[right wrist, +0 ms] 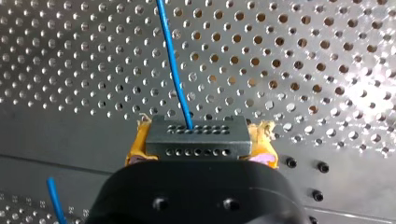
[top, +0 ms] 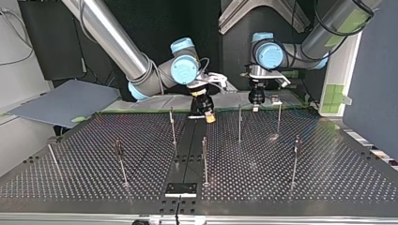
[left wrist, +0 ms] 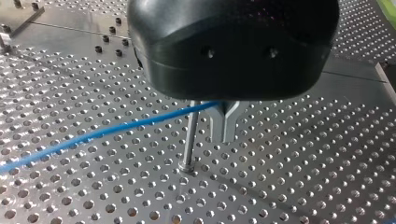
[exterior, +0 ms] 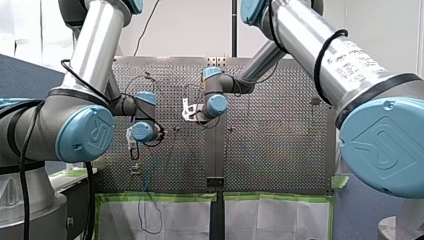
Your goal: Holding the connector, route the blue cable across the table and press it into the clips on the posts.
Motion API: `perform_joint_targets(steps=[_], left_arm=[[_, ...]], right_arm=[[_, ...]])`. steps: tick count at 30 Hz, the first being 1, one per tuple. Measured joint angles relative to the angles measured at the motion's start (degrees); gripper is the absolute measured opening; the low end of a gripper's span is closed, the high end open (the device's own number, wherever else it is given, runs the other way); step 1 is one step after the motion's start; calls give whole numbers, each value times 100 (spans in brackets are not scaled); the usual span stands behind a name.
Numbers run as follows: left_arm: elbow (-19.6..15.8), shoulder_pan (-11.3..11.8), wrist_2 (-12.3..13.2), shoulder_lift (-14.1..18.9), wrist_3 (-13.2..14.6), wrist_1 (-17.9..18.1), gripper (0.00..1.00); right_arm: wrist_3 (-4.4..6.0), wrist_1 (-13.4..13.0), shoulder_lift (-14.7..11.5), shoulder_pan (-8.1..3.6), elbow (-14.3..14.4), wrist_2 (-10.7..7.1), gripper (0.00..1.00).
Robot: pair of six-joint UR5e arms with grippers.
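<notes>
The surface is a metal sheet drilled all over with a regular grid of small holes. A plain dark strip without the hole grid runs down its middle. Thin metal posts stand upright on it, well apart from one another, some on each side of the strip. In the left wrist view one such post rises straight from a hole. A small black plate lies flat at the strip's end, at the top view's near edge. In the front view, green tape borders the lower edge, with white sheets just beyond. It is hard to tell whether those sheets rest on the surface.
</notes>
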Motion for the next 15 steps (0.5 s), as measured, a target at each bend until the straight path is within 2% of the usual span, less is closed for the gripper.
perform_joint_targets(steps=[11, 15], left_arm=[[0, -59, 43, -8, 11, 36, 0], [4, -44, 63, -14, -4, 95, 0]], right_arm=[[60, 50, 49, 36, 2, -12, 0], [119, 68, 117, 17, 2, -1, 0]])
